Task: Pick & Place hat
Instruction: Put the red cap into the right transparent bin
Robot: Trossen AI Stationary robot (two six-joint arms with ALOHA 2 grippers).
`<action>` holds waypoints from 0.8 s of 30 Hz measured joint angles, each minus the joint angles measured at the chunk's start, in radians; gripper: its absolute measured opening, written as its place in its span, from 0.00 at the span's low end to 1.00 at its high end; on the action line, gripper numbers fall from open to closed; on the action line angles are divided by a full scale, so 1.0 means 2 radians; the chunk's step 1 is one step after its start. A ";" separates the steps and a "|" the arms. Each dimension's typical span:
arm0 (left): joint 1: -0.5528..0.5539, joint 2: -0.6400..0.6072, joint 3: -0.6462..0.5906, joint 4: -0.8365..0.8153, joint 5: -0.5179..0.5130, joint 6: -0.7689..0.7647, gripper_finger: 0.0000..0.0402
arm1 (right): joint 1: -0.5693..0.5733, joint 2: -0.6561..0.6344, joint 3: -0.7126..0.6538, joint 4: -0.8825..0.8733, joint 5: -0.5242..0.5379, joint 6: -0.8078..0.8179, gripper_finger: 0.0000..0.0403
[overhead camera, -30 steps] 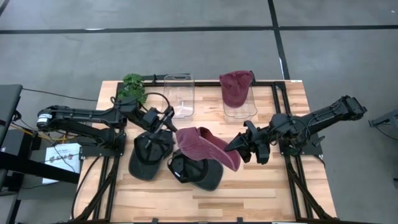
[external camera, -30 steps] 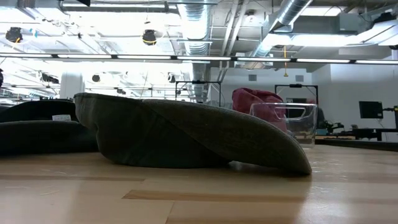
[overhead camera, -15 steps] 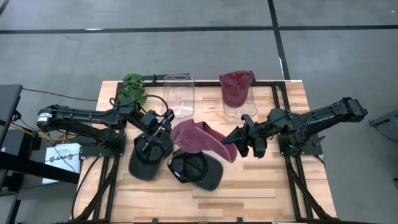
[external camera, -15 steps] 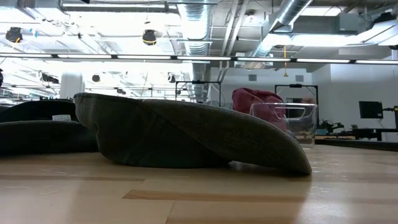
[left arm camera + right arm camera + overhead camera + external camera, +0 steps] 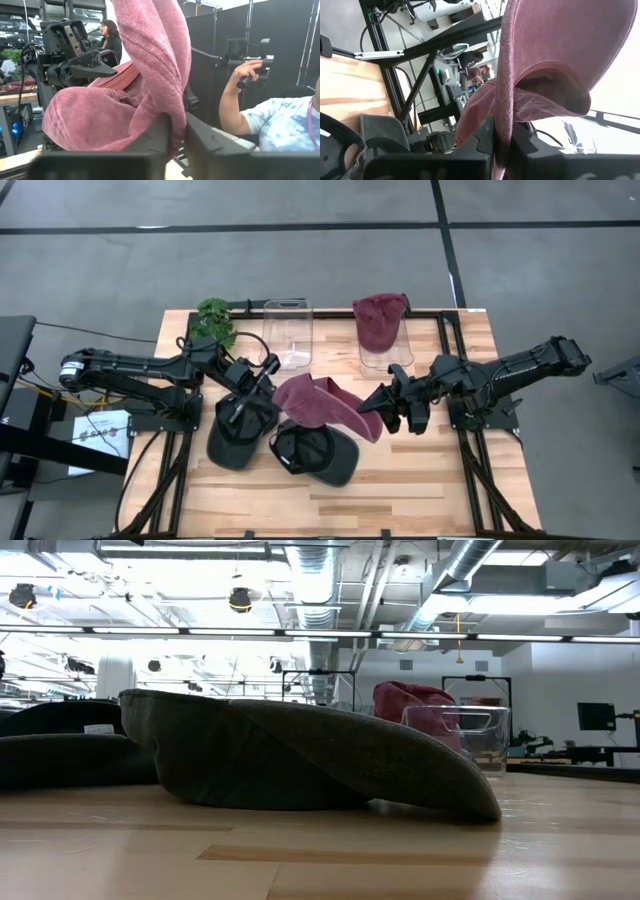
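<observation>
A maroon corduroy cap (image 5: 322,403) hangs above the middle of the wooden desk (image 5: 470,480), pinched at one edge by the left pincer (image 5: 262,378) and at its brim by the right pincer (image 5: 377,402). One maroon cap (image 5: 380,320) already sits in the far-right clear plastic bin (image 5: 405,357); the clear bin to its left (image 5: 289,333) holds none. Two dark caps (image 5: 242,430) lie below, not yet picked. By my reckoning, roughly a quarter is done.

No legible text, labels or numbers in any view.
</observation>
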 joint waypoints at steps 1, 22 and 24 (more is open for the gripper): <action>0.000 0.000 0.000 0.000 -0.001 0.003 0.05 | 0.000 0.000 0.000 0.000 0.000 0.001 0.03; 0.000 0.000 0.000 0.000 -0.007 0.019 0.04 | 0.001 0.000 0.000 -0.019 0.002 0.106 0.12; 0.000 0.000 0.000 0.001 -0.007 0.019 0.04 | 0.001 0.000 0.000 -0.023 0.002 0.110 0.17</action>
